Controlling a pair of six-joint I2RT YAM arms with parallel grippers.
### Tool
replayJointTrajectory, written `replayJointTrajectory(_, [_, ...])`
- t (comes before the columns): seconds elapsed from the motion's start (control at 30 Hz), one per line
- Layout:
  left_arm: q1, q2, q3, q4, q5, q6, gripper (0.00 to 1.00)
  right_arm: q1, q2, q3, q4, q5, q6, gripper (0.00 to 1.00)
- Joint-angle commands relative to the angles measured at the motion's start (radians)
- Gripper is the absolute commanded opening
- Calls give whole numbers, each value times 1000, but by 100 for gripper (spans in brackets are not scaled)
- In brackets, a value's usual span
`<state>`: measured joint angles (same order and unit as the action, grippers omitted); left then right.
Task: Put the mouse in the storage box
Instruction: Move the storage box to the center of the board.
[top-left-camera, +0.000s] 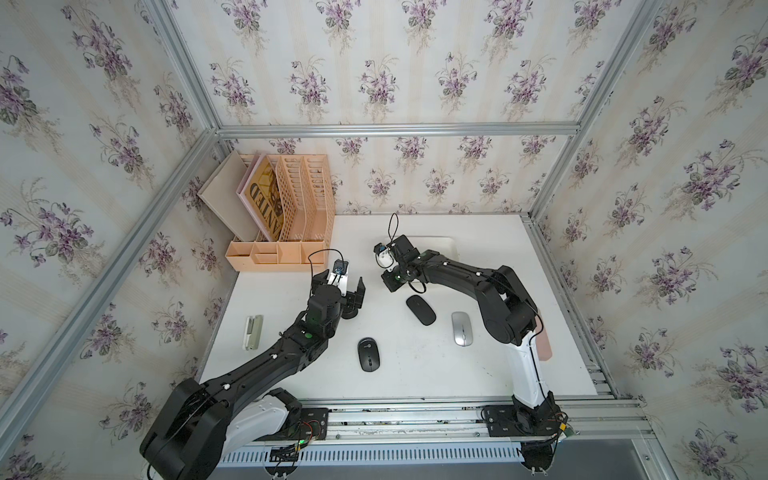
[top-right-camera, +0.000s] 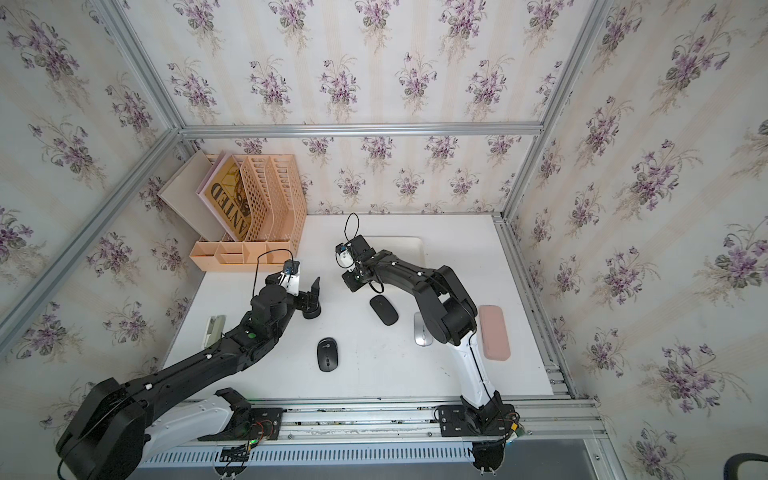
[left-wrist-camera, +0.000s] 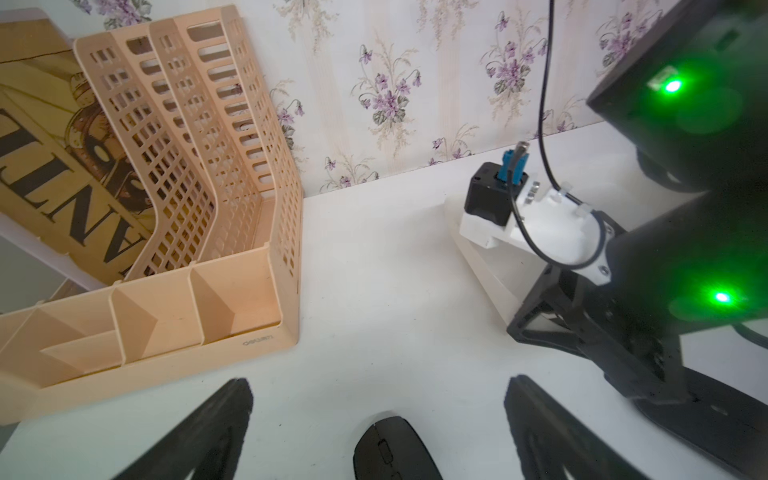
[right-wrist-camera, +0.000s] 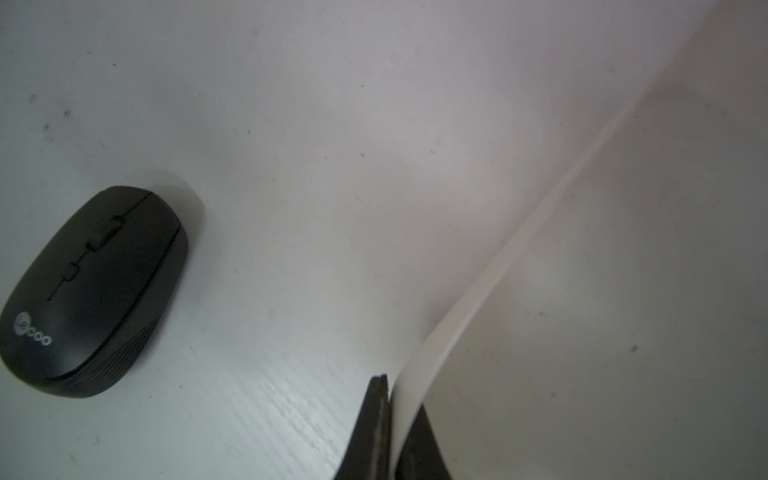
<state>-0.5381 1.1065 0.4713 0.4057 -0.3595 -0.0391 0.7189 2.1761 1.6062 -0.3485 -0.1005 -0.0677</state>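
Observation:
The storage box (top-left-camera: 451, 245) (top-right-camera: 417, 245) is a shallow white tray at the back, mostly hidden under my right arm. My right gripper (top-left-camera: 390, 286) (right-wrist-camera: 394, 397) is shut on its low wall (right-wrist-camera: 498, 270), one finger outside and one inside. My left gripper (top-left-camera: 353, 297) (left-wrist-camera: 379, 386) stands open over a black mouse (left-wrist-camera: 390, 451) lying between its fingers; in both top views that mouse is almost hidden. A slim black mouse (top-left-camera: 420, 309), a silver mouse (top-left-camera: 461, 328) and a black mouse with a logo (top-left-camera: 368, 354) (right-wrist-camera: 91, 291) lie on the table.
A peach slotted file organiser (top-left-camera: 291, 216) (left-wrist-camera: 187, 199) with boards in it stands at the back left. A pink pad (top-right-camera: 493, 332) lies by the right edge. A small pale grey object (top-left-camera: 253, 332) lies at the left. Metal frame rails (top-left-camera: 415, 409) run along the table front.

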Motion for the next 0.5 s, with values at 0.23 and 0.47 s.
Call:
replayJointTrajectory(0.23, [49, -16, -25, -39, -54, -63, 99, 43, -10, -90, 24, 50, 192, 0])
replayJointTrajectory(0.47, [50, 4, -28, -24, -38, -68, 99, 82, -36, -132, 8, 15, 263, 0])
